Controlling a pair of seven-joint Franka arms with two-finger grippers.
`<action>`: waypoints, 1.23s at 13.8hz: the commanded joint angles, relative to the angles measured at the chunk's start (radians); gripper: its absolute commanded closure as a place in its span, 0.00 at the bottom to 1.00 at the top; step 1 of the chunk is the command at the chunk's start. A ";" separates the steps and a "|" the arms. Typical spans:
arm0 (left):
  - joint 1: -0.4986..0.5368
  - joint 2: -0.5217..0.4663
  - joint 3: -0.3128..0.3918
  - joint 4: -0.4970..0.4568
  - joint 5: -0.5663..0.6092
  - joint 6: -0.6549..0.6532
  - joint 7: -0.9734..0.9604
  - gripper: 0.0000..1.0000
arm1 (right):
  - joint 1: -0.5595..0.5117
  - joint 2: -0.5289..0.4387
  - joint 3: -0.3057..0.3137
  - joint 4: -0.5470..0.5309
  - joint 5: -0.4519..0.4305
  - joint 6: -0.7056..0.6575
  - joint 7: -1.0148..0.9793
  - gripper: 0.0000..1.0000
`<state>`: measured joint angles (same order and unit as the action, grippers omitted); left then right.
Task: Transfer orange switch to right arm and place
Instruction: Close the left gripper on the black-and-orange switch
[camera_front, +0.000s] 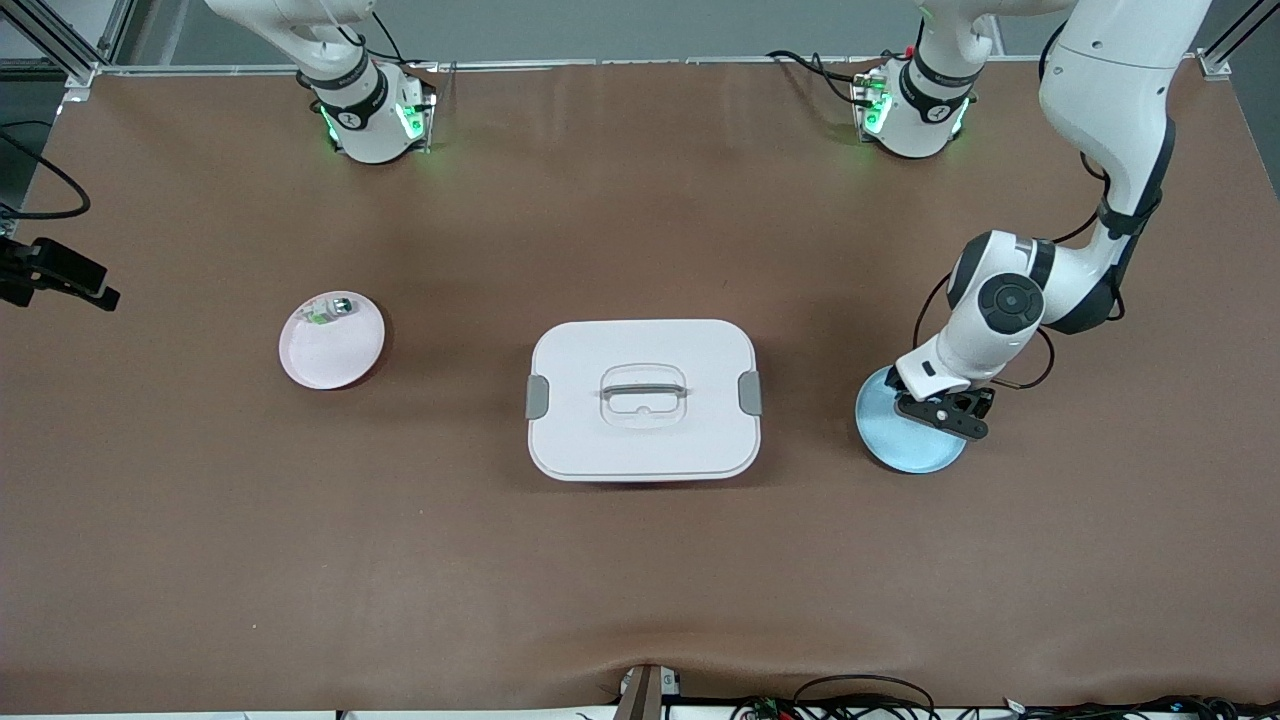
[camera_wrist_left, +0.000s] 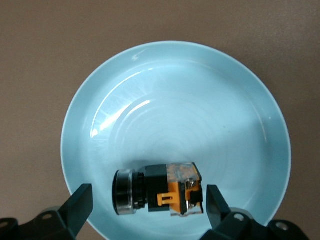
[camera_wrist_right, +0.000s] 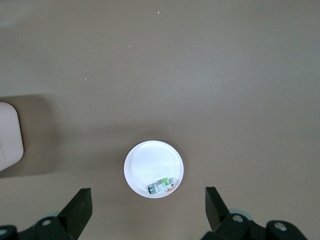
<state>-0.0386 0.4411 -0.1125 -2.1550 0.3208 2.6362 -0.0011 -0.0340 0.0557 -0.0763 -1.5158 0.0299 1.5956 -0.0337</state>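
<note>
Left pincer (camera_wrist_left: 145, 205) hangs low over the light-blue plate (camera_front: 905, 445) at the left arm's end of the table (camera_front: 640, 580), fingers (camera_wrist_left: 80, 202) spread wide, nothing between them. Orange switch (camera_wrist_left: 160, 195) lies on its side in that plate, directly under the pincer, untouched. Its long axis runs across the gap from one finger toward the other, so closing would pinch it end to end; I'd rotate the wrist first.

Right pincer (camera_wrist_right: 147, 207) is high over the white plate (camera_wrist_right: 153, 170), fingers apart, empty, waiting. Left arm is clearly the nearer one.

Count: two plates, one orange switch, one green-and-silver part (camera_wrist_right: 161, 186) in the white plate, one lidded white box (camera_front: 643, 398) between the plates.
</note>
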 joint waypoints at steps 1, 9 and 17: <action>0.014 0.008 -0.010 -0.006 0.020 0.034 -0.025 0.00 | -0.010 -0.010 0.009 -0.012 0.007 0.006 0.005 0.00; 0.014 0.028 -0.010 -0.006 0.020 0.057 -0.039 0.00 | -0.010 -0.010 0.007 -0.011 -0.002 0.021 0.003 0.00; 0.013 0.028 -0.010 -0.005 0.017 0.076 -0.040 0.77 | -0.004 -0.010 0.010 -0.012 -0.054 0.021 -0.006 0.00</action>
<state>-0.0365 0.4721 -0.1126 -2.1550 0.3208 2.6944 -0.0203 -0.0338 0.0557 -0.0754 -1.5167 -0.0080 1.6148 -0.0342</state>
